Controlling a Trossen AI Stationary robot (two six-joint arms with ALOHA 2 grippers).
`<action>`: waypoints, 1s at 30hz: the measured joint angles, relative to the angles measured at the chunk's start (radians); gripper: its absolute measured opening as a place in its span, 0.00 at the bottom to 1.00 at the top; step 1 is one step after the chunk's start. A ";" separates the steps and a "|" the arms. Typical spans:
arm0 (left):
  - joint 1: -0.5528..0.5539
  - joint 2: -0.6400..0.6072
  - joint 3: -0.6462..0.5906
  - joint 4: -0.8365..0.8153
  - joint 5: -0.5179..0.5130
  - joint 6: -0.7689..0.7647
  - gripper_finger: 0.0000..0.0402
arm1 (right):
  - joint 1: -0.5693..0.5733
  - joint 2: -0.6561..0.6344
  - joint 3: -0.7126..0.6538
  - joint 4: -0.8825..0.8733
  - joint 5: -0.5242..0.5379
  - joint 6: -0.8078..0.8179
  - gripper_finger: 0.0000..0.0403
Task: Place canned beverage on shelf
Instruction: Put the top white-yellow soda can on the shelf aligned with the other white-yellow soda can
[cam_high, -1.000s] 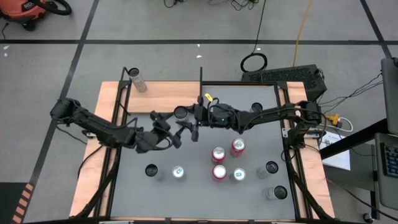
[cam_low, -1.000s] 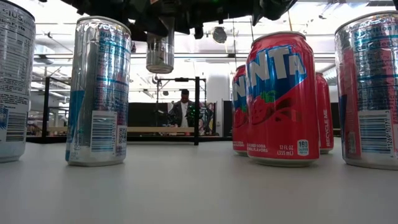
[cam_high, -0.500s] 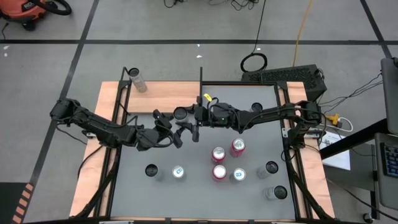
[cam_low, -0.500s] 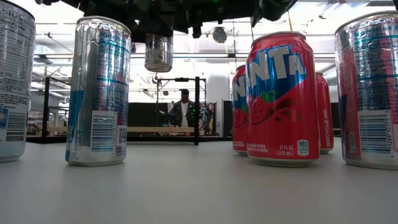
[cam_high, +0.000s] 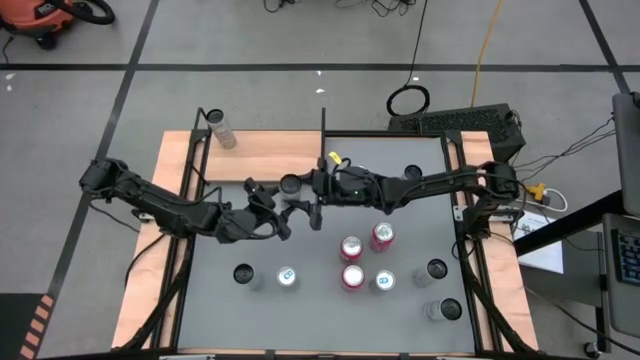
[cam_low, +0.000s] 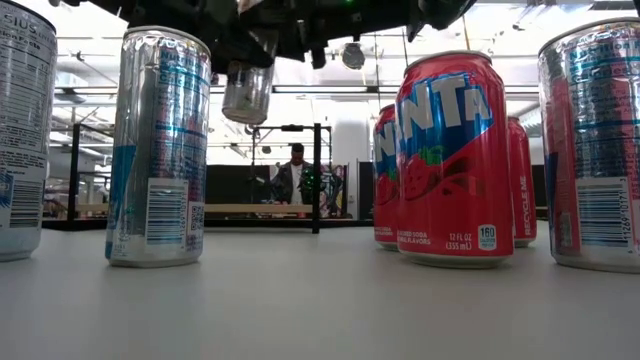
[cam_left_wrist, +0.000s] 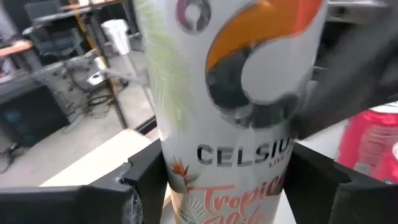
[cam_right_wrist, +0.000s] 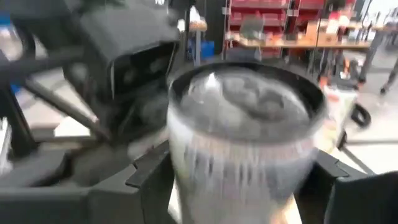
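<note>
Handover of one can above the desk, both end effectors on it.

The white Celsius can (cam_left_wrist: 230, 106) hangs tilted in mid-air over the far middle of the grey desk (cam_high: 400, 230), clear of the surface. The left end effector (cam_high: 283, 208) has its fingers (cam_left_wrist: 146, 180) against the can's sides; the right end effector (cam_high: 308, 186) brackets the same can, opening to release it. The can is near the shelf (cam_high: 270, 155), not on it. Nine other cans (cam_high: 352, 276) stand on the desk.
</note>
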 joint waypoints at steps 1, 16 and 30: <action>-0.002 -0.012 0.000 -0.017 -0.019 -0.011 0.62 | -0.002 -0.009 -0.002 -0.017 0.001 0.001 0.60; 0.015 -0.207 0.000 -0.540 -0.269 -0.369 0.62 | -0.005 -0.161 -0.003 -0.483 -0.004 -0.111 0.67; 0.308 -0.220 -0.070 -0.576 -0.239 -0.379 0.61 | -0.033 -0.159 -0.083 -0.379 -0.061 -0.198 0.67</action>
